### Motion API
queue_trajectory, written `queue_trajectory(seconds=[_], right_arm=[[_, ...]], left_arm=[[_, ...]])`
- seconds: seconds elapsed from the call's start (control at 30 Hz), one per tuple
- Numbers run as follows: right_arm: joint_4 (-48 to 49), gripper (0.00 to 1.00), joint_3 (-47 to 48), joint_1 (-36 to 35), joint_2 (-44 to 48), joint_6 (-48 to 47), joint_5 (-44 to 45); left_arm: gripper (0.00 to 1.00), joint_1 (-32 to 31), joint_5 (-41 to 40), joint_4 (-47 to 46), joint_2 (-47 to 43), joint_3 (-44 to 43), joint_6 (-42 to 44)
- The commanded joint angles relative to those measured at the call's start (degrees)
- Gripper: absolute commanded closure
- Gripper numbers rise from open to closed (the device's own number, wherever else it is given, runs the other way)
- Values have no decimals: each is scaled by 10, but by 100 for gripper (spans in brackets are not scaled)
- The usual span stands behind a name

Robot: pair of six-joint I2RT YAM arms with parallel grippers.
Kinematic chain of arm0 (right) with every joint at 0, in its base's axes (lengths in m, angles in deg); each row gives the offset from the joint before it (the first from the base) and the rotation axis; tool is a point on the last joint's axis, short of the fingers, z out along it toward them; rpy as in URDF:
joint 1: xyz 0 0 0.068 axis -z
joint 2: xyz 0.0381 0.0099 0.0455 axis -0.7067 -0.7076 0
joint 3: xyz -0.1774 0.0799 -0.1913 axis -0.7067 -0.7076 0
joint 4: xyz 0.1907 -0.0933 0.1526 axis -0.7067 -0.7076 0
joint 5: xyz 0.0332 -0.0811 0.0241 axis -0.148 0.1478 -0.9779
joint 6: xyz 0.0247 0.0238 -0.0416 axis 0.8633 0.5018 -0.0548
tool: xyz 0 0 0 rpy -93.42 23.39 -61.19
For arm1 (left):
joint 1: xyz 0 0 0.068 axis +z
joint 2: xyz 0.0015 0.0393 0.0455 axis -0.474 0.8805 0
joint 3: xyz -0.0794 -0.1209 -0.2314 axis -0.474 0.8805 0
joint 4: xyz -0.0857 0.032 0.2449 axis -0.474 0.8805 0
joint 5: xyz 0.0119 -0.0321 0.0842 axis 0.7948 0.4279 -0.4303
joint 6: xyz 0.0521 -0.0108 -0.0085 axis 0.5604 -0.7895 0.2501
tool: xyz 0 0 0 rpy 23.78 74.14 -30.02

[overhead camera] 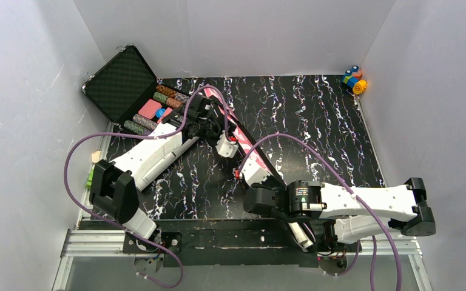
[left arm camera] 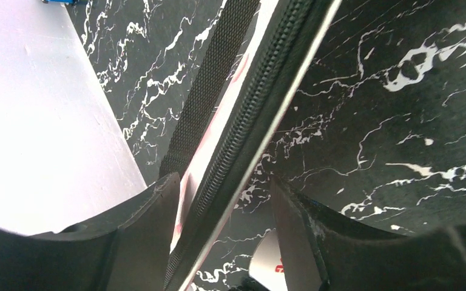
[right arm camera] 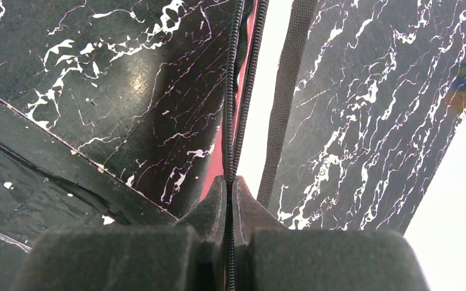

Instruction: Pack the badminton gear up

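Zipping up looks like the step in hand, judging by where both arms sit. The counter (overhead camera: 315,121) carries the pink bag (overhead camera: 256,160) on a diagonal, running from near the black case (overhead camera: 121,82) at the far left corner down toward the near edge, right of the middle.

The right pincer (right arm camera: 230,182) is fully shut, pinching the bag's zippered seam at the end toward the near edge and so anchoring it. The left pincer (left arm camera: 223,188) sits farther up the bag, about half open and straddling the raised edge. One finger is against the pale side panel and the other stands just clear of the teeth, so it has hold of nothing yet.

To do this well, the left jaws should close squarely on the slider rather than on the seam. I cannot see a slider between them, so it needs finding first. The right grip should stay firm and pull lightly along the zipper (right arm camera: 238,91) so the teeth lie straight. The black strap (left arm camera: 209,91) running beside the zipper could get caught, so it is best kept outside the jaws.
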Motion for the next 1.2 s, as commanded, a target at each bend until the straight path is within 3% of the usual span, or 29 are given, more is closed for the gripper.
queue_trajectory(seconds=[0.0,0.07,0.1,0.17,0.23,0.4,0.63,0.77,0.9,1.0,1.1,1.17], right_arm=[[6,99,4,-10,12,18,46],[5,99,0,-12,13,24,48],[6,99,-1,-11,13,26,48],[5,99,-2,-12,13,30,50],[4,99,-3,-12,15,36,56],[-1,99,-1,-12,20,72,122],[-178,99,79,-8,-10,331,252],[-216,99,104,17,-21,383,261],[-179,99,113,59,-8,351,242],[-51,98,90,105,30,235,195],[113,80,50,151,82,111,116],[165,65,41,171,106,86,76]], left_arm=[[44,-7,-22,33,14,-49,36],[48,-8,-26,34,14,-48,45],[55,-10,-29,34,12,-46,47],[85,-13,-35,35,6,-41,49],[100,-13,-39,34,-2,-35,49],[100,-16,-44,4,-25,-33,26],[100,-20,-57,-47,-99,-14,4],[100,-23,-83,-64,-160,-7,-41],[100,-30,-159,-50,-216,-6,-104],[100,-35,-224,-9,-254,1,-145],[100,-38,-288,32,-291,14,-198],[100,-40,-311,60,-310,20,-248]])
